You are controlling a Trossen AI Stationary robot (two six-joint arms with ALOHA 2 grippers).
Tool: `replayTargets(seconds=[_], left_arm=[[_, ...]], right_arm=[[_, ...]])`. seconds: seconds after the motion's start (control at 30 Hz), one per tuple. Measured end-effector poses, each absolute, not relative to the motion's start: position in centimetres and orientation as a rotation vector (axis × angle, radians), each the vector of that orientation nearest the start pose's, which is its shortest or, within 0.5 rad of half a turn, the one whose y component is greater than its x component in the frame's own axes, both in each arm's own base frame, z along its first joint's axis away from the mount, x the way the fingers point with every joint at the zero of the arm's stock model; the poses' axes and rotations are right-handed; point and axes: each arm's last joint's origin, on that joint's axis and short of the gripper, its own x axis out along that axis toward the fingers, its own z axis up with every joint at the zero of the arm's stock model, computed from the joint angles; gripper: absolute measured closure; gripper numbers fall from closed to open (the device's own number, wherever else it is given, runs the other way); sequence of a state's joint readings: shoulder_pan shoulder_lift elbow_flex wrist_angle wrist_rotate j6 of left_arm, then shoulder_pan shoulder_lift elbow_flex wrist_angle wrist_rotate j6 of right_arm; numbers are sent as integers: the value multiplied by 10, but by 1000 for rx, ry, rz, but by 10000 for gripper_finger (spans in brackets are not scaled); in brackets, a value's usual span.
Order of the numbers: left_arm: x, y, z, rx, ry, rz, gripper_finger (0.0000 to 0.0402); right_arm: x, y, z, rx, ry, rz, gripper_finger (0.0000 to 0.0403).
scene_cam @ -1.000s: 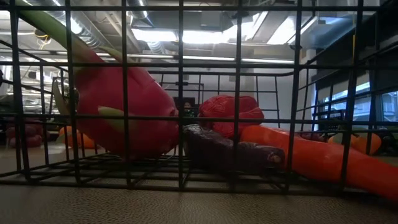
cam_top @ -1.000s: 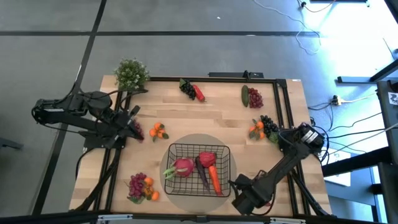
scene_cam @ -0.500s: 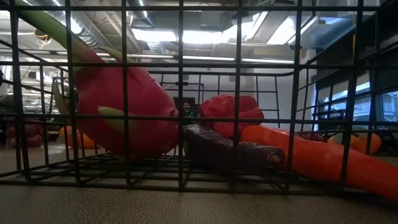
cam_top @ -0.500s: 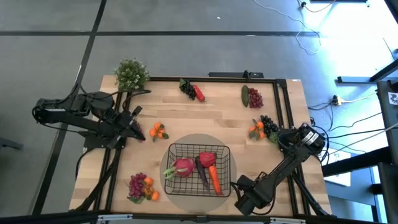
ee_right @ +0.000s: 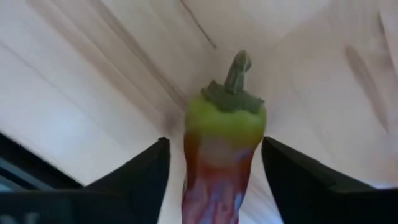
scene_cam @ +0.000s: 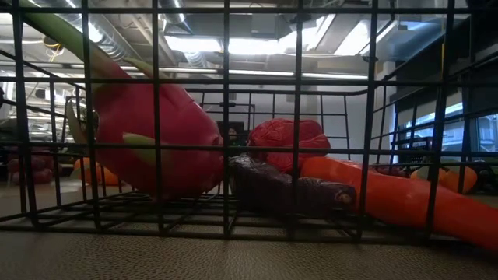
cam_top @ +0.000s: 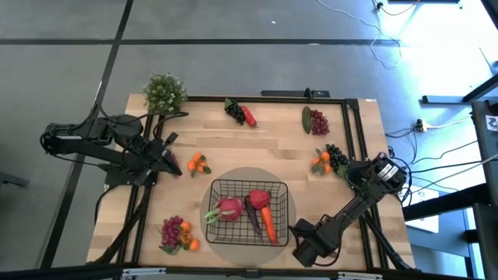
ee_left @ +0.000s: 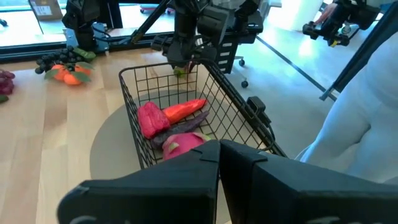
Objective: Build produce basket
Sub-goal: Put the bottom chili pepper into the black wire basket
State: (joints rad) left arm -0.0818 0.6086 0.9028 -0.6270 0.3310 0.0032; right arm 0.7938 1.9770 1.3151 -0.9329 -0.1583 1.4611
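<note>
The basket [cam_top: 249, 210] sits near the table's front edge, centre, holding a pink dragon fruit [cam_top: 229, 208], a red pepper [cam_top: 259, 199], a dark eggplant [cam_top: 254, 219] and a carrot [cam_top: 268, 224]. Just right of it, the right gripper [cam_top: 307, 250] is bent low over the front edge; only its wrist view shows a green-topped pepper [ee_right: 221, 155] between the spread fingers [ee_right: 140, 171], seemingly not yet clamped. Farther back on the left, the left gripper [cam_top: 170, 165] hangs closed beside an orange cluster [cam_top: 199, 164].

Pale planked wood table [cam_top: 264, 144] — matt; black wire basket [cam_top: 248, 187], thin metal; pepper [ee_right: 222, 149] smooth, faintly glossy plastic.
</note>
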Motion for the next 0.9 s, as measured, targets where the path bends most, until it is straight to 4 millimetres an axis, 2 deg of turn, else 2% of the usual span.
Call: replayTargets(seconds=[0.3, 0.43, 0.57, 0.73, 0.9], left_arm=[[109, -18, 352, -39, 332, -409, 401], [109, -18, 352, -39, 332, -409, 401], [109, -18, 352, -39, 332, -409, 401], [109, -18, 352, -39, 332, -410, 401], [109, -18, 352, -38, 332, -410, 401]], right_arm=[[249, 251, 150, 583, 1657, -507, 329], [251, 252, 160, 574, 1664, -523, 330], [252, 253, 181, 540, 1688, -575, 330], [253, 254, 220, 513, 1698, -662, 330], [259, 253, 267, 563, 1550, -755, 330]])
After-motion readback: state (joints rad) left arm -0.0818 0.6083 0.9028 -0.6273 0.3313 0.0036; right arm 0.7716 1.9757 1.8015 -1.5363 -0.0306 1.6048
